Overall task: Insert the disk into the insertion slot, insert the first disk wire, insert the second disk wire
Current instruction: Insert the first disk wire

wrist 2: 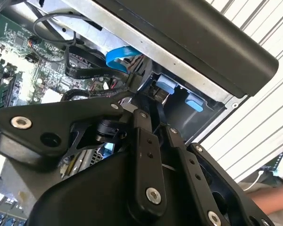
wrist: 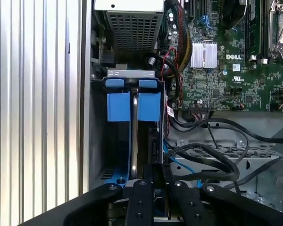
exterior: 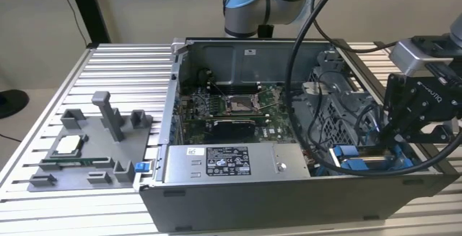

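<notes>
Hovering over the slot [wrist: 98,136], the gripper [wrist: 151,179] sits close over the disk [wrist: 134,136], standing edge-on between 2 blue tabs [wrist: 118,106]; whether it grips cannot be told.

"Where's the disk [wrist: 134,123]?"
"On edge, down inside the insertion slot [wrist: 97,134]: a thin silver edge between bright blue frame pieces."
"Fully seated?"
"Seems so, though it's hard to tell. The grey slot sits at the exterior view's right."
</notes>
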You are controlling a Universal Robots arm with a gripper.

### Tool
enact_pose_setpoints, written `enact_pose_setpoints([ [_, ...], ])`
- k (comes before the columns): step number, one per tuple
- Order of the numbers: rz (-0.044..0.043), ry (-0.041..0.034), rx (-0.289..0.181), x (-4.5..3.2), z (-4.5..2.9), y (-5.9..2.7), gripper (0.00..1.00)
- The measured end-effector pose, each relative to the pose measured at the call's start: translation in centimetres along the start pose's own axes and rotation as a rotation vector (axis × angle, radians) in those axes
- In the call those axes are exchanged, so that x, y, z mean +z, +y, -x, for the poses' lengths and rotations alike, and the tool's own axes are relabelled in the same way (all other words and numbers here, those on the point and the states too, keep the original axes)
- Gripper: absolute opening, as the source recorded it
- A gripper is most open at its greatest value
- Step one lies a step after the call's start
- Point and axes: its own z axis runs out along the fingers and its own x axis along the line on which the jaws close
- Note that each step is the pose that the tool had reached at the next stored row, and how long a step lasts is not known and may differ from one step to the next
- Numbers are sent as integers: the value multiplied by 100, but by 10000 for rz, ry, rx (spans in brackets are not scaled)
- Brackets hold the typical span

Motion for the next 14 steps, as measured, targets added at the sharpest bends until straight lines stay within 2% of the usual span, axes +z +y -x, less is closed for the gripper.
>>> enact_pose_setpoints([
  [14, -48, -9, 108, 33, -7, 18, 0],
])
